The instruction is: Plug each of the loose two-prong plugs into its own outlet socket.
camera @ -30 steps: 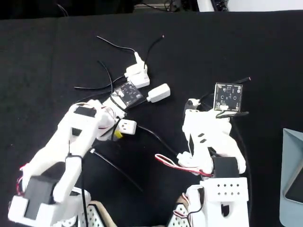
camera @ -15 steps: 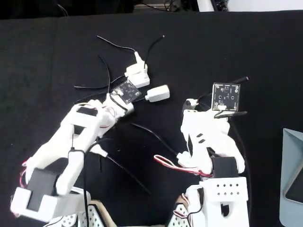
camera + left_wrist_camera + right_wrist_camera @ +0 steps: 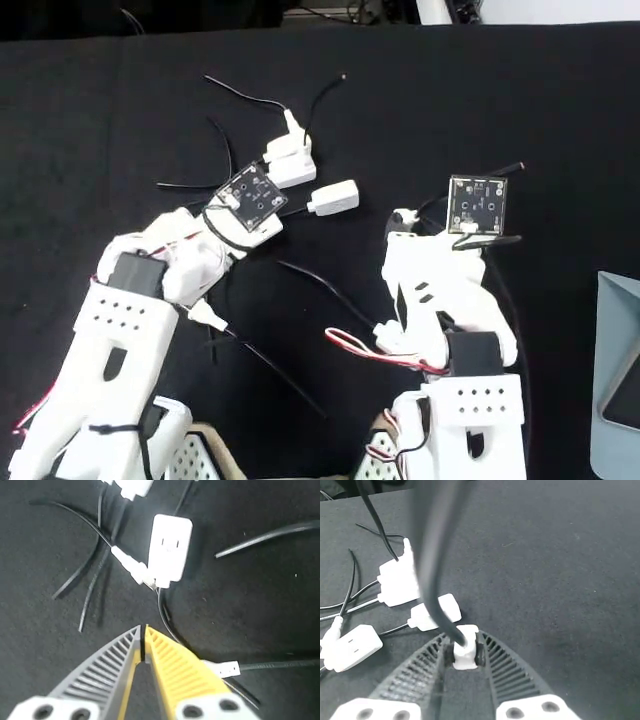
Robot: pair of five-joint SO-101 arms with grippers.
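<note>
In the left wrist view my left gripper (image 3: 143,632) is shut with nothing between its fingertips. Just beyond it lies a white outlet socket (image 3: 171,547), its two slots facing up, with a white plug (image 3: 132,569) at its side. A second loose plug (image 3: 227,669) on a black cord lies beside the yellow finger. My right gripper (image 3: 465,647) is shut on a white two-prong plug (image 3: 465,654) whose black cord rises toward the camera. Ahead of it lie three white sockets (image 3: 397,582) (image 3: 432,612) (image 3: 350,647). In the high view two sockets (image 3: 290,160) (image 3: 335,197) sit mid-table.
Thin black cords (image 3: 240,95) trail over the black table at the back left. One loose plug (image 3: 205,315) and its long cord lie near the left arm. A grey tray (image 3: 612,300) holding a dark object stands at the right edge.
My left arm has risen. The socket that lay by its fingers has shifted up under the wrist. The right arm has kept still, holding its plug.
</note>
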